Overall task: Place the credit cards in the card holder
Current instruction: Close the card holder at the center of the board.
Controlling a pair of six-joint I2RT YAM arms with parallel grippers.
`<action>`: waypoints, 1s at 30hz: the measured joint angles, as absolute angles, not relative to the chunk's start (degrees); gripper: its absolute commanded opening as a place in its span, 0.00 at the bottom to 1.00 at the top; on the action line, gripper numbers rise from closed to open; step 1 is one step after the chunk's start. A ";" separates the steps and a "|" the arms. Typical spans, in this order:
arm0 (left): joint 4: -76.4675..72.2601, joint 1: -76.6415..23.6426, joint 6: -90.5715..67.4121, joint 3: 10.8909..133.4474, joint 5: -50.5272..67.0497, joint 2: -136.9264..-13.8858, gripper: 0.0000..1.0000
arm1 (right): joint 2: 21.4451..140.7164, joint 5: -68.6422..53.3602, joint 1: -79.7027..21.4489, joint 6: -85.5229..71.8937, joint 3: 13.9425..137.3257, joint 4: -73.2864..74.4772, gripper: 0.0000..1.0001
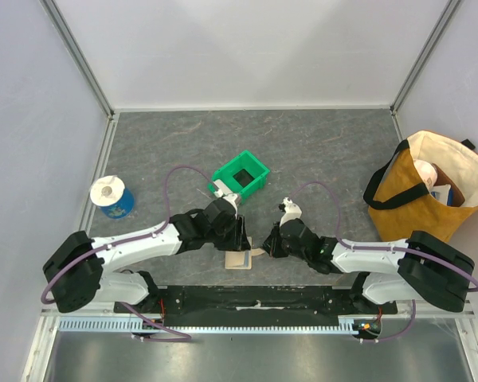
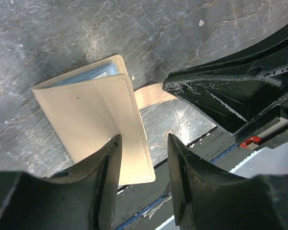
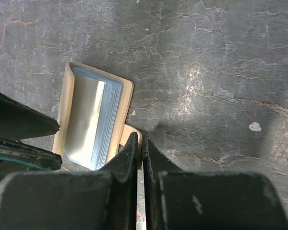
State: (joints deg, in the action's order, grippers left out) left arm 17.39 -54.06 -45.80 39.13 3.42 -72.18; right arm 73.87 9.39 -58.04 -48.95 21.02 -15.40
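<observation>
Robot arms close in on a tan card holder [image 2: 93, 120] lying on the grey table [image 3: 206, 57], just ahead of both pairs of fingers. The right gripper [image 3: 139, 140] has its fingers clenched flat on the holder's thin strap [image 2: 151, 94]. The left gripper [image 2: 143, 143] stands spread, with one fingertip [image 2: 113, 148] hovering over the cover and the holder's corner lying in the gap between its fingers. A stack of light blue credit cards [image 3: 93, 120] shows inside the holder's open side, beside the right fingertips.

The risk, by the look of it, is that a tug on the strap drags or flips the light holder, since the left fingers do not hold it. The loose stack could then slide out of the open edge.

The snap is out of sight and the number of cards is unclear. From above, the grippers cover only part of the holder, and it cannot be told whether any card lies elsewhere.
</observation>
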 measured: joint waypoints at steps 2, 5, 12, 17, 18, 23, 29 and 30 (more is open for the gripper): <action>16.08 -54.37 -45.95 39.11 3.70 -73.19 0.58 | 73.87 9.39 -58.04 -48.90 21.02 -15.53 0.03; 14.85 -54.48 -46.09 39.03 3.75 -73.23 0.59 | 73.89 9.39 -58.04 -48.86 21.02 -15.53 0.03; 16.27 -54.50 -45.23 38.22 -0.78 -66.30 0.40 | 74.35 9.45 -58.13 -48.56 21.61 -14.98 0.03; 18.33 -54.41 -44.21 36.23 -6.59 -59.29 0.16 | 75.09 9.56 -58.19 -48.29 22.83 -14.50 0.03; 18.70 -54.41 -44.12 35.68 -7.64 -58.78 0.15 | 75.16 9.56 -58.19 -48.23 22.96 -14.46 0.03; 20.16 -54.28 -44.40 32.51 -12.29 -57.39 0.10 | 76.51 9.54 -58.26 -47.99 24.01 -14.09 0.03; 23.49 -53.95 -45.34 30.17 -17.91 -49.10 0.15 | 76.95 9.56 -58.28 -47.97 24.73 -13.43 0.03; 24.01 -53.89 -45.41 29.82 -18.55 -47.16 0.16 | 76.99 9.56 -58.28 -47.97 24.88 -13.17 0.03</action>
